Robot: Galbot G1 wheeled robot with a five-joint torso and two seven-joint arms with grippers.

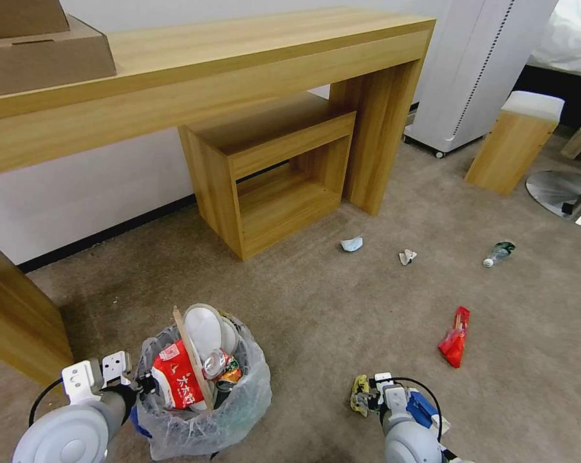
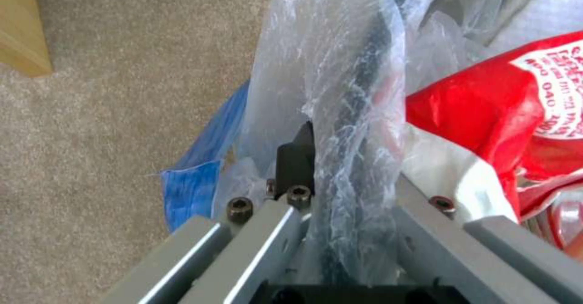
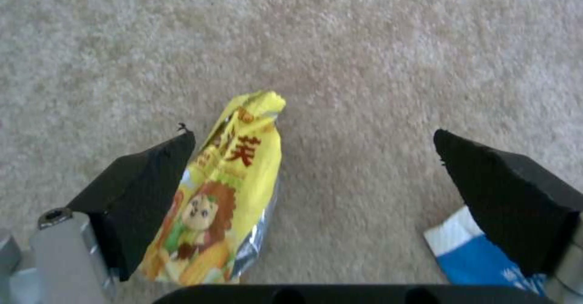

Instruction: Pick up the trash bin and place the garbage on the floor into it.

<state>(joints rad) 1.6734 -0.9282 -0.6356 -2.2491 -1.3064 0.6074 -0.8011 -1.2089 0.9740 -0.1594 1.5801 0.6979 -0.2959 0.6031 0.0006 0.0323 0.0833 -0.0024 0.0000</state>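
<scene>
The small dark trash bin, lined with a crinkled clear plastic bag and crammed with a red-and-white printed packet, a flat wooden stick and white slippers, stood on the beige short-pile carpet at the lower left of the head view. The left gripper was clamped on the bin's bag-wrapped rim, its fingers pressed together around the plastic. The right gripper hovered low over the carpet with its black pads spread wide apart, a yellow cartoon-printed snack wrapper lying between them against one pad, and a blue-and-white scrap beside the other pad. Farther off on the carpet lay a crumpled red wrapper, a clear green-labelled bottle, a white tissue wad and a pale blue wad, near the light wooden desk.
</scene>
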